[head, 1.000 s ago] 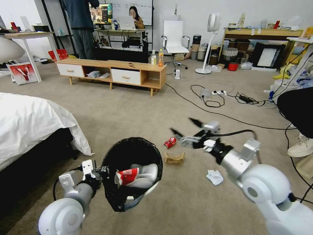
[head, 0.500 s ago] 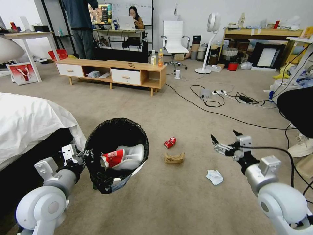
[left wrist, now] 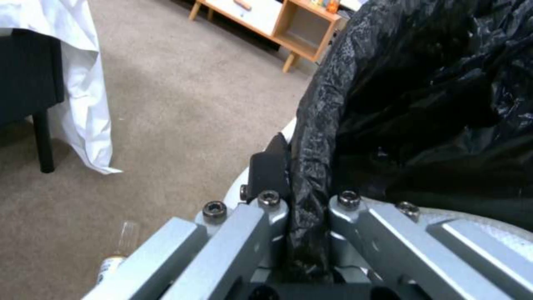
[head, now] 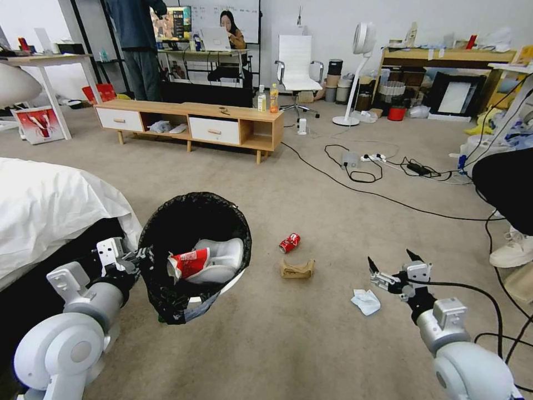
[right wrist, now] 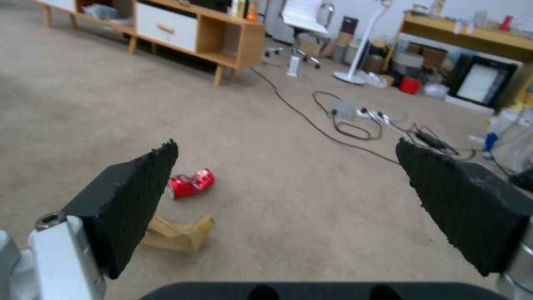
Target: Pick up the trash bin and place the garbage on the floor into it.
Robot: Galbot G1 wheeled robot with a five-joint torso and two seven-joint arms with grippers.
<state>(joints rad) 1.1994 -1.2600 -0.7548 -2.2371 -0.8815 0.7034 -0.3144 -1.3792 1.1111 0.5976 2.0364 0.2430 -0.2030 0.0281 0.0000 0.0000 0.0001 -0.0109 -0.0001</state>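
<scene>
left gripper [head: 137,261] clamped on bin [head: 191,253] rim (crinkled black liner) | right gripper [head: 395,265] jaws apart, above tissue [head: 366,301] | can [head: 289,243] on carpet

No word, brand or number can be read anywhere. The crushed red can [head: 290,243] on the carpet carries white script too small to make out, and the red-and-white wrapper [head: 187,263] in the trash bin [head: 166,233], at its 9 o'clock, shows markings that stay illegible.
</scene>
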